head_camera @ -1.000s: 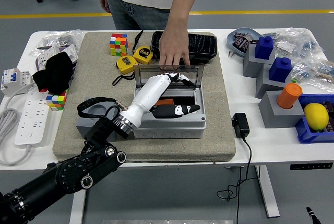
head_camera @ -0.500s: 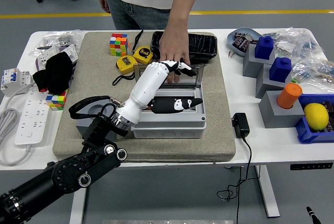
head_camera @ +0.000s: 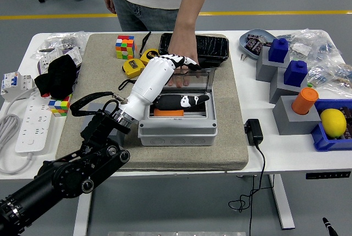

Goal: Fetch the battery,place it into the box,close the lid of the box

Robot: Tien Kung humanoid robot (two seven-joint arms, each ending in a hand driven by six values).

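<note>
Battery [head_camera: 180, 102]: orange, lying inside the open grey box [head_camera: 176, 131], centre frame. Left hand [head_camera: 175, 60]: fingers loosely extended, holding nothing, at the upright clear lid [head_camera: 195, 79]. A person's hand [head_camera: 181, 54] steadies the lid behind. Advice: press the lid's top edge forward and down evenly.

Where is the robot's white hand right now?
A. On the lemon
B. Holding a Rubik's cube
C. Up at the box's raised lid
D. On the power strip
C: the left hand reaches the top edge of the lid, beside the person's hand.
</note>
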